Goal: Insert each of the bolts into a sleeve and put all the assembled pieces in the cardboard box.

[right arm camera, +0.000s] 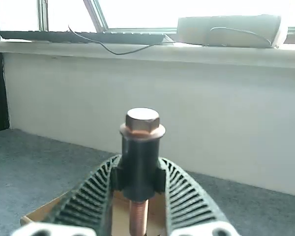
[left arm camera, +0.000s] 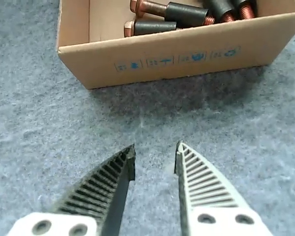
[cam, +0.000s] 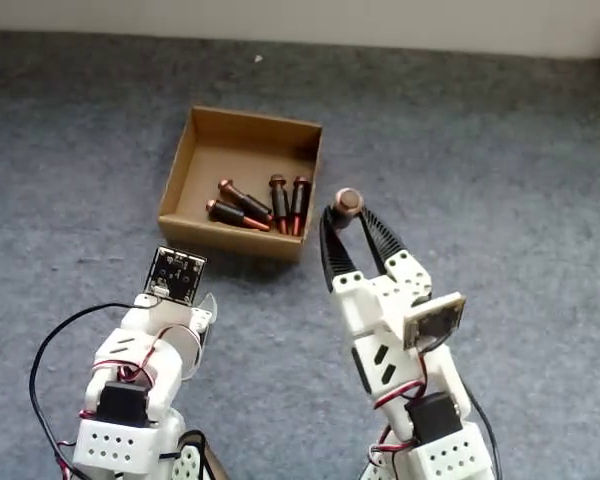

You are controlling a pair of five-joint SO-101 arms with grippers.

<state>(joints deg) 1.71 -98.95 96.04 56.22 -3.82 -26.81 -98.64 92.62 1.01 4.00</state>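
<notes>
right gripper (cam: 348,214): I'm pinching it on the black sleeve (right arm camera: 139,167), squeezing from both sides around the middle.
the piece: I'm holding it upright, with the copper bolt (right arm camera: 142,120) head poking out of the top of the sleeve and the threaded end hanging out below. So this one's already put together.
where it is: it's hanging in the air just beside the right wall of the cardboard box (cam: 242,238). From the high view it looks like it isn't quite over the opening yet.
left gripper (left arm camera: 155,152): I'm keeping it spread apart with nothing in it, hovering low over the grey carpet (cam: 480,150) just in front of the box.
in the box: four assembled pieces (cam: 255,205) are lying on the bottom, two slanted and two side by side.
how it's handling (my guess): it's small, stiff metal, kinda dense for its size. The smooth sleeve is probably slippery, and the bolt is likely sitting loose inside.
where to grab: I'm thinking the sleeve body is the right spot. The head flange is resting on its top edge, so staying upright is keeping the bolt from sliding out.
step: I'm carrying the fifth piece over to drop it in.
watch out for: tipping it too far, or clipping the box wall on the way in.
</notes>
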